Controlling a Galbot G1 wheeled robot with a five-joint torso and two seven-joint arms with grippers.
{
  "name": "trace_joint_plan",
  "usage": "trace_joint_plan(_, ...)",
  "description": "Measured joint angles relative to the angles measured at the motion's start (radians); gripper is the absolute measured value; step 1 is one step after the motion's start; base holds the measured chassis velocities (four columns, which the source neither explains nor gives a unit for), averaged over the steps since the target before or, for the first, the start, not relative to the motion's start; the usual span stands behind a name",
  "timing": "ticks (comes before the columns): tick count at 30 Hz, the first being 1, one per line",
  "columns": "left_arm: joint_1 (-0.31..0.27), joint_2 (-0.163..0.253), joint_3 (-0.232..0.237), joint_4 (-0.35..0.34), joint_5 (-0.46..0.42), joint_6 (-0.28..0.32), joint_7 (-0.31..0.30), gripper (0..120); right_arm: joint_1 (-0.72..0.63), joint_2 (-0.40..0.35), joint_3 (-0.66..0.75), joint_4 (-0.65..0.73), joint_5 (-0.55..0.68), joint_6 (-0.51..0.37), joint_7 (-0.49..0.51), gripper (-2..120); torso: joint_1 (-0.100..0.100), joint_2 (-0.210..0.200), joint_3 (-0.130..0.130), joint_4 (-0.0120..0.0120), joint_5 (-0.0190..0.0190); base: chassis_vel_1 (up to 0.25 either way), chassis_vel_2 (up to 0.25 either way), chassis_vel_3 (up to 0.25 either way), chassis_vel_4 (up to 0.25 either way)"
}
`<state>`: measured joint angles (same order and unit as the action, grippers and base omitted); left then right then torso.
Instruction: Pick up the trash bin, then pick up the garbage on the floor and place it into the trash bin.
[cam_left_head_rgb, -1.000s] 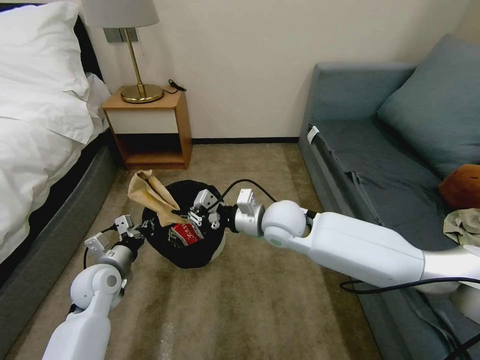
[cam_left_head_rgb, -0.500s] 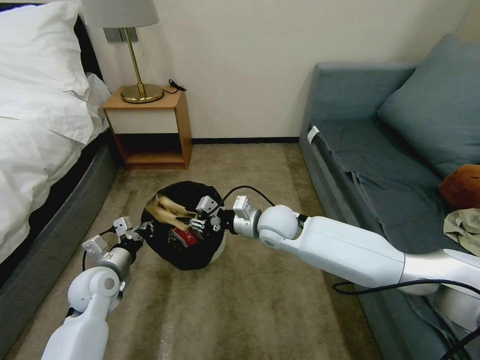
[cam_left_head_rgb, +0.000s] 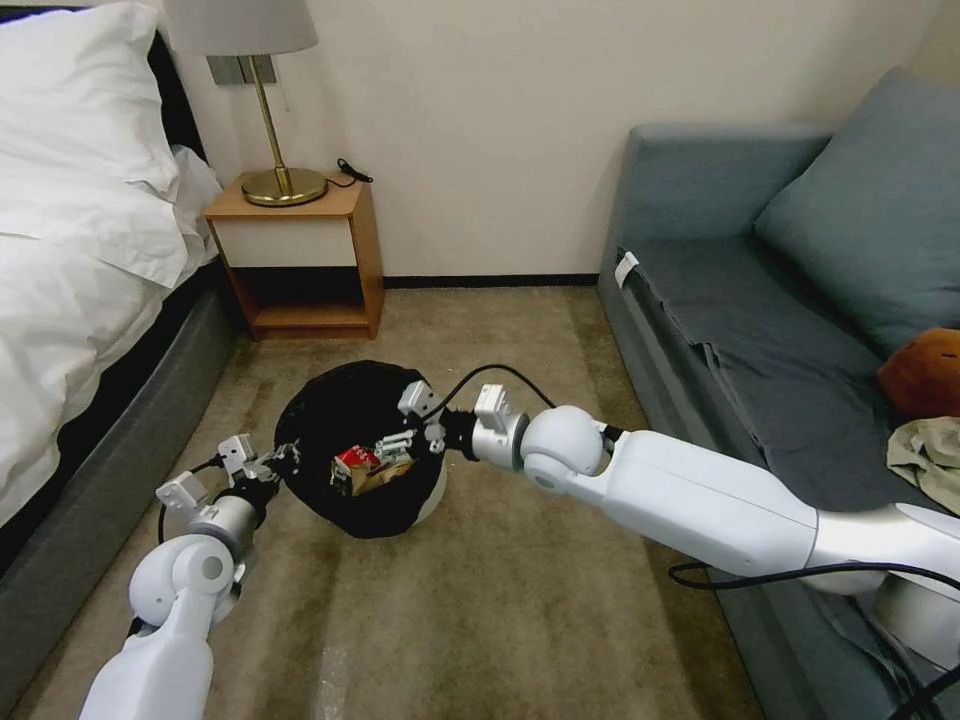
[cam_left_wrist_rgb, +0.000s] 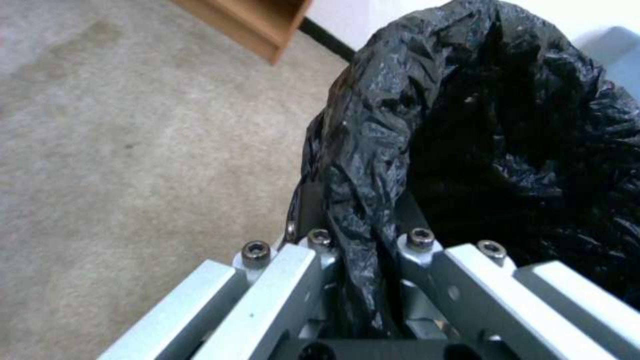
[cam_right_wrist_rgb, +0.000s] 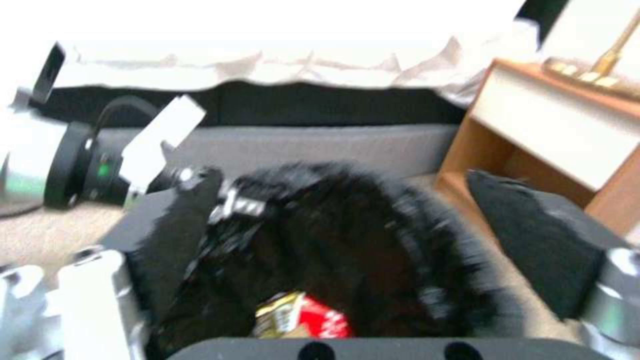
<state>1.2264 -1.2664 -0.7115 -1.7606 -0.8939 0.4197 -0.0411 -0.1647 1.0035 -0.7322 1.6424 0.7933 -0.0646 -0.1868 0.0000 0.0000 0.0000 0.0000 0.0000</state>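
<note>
Trash bin (cam_left_head_rgb: 350, 450) tilted mouth-up toward robot, rim in left gripper (cam_left_head_rgb: 272, 466) fingers; right gripper (cam_left_head_rgb: 393, 447) fingers spread above.

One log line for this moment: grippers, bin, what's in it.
left gripper: shut on trash bin rim | right gripper: open over the bin mouth | inside: red snack wrapper, tan paper bag

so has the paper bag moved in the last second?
Yes. The tan paper bag went from sticking up past the trash bin rim on the nightstand side down inside; right pincer now open above it.
</note>
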Motion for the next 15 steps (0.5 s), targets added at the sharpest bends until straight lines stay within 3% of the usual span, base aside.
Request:
trace_joint_plan(8,0.004,-0.022,-0.018,0.027,-0.024,0.000,-0.076,3,-0.037,-0.062,0.084,0.052,-0.004,0.010,0.000,100,0.000,0.000,0.000,0.0000,0.0000,0.000,0.000,0.000,0.000)
trace_joint_plan(15,0.009,-0.029,-0.014,0.049,0.012,0.038,-0.167,3,-0.140,-0.111,0.150,0.100,-0.046,0.022,-0.007,100,0.000,0.000,0.000,0.0000,0.0001,0.000,0.000,0.000,0.000)
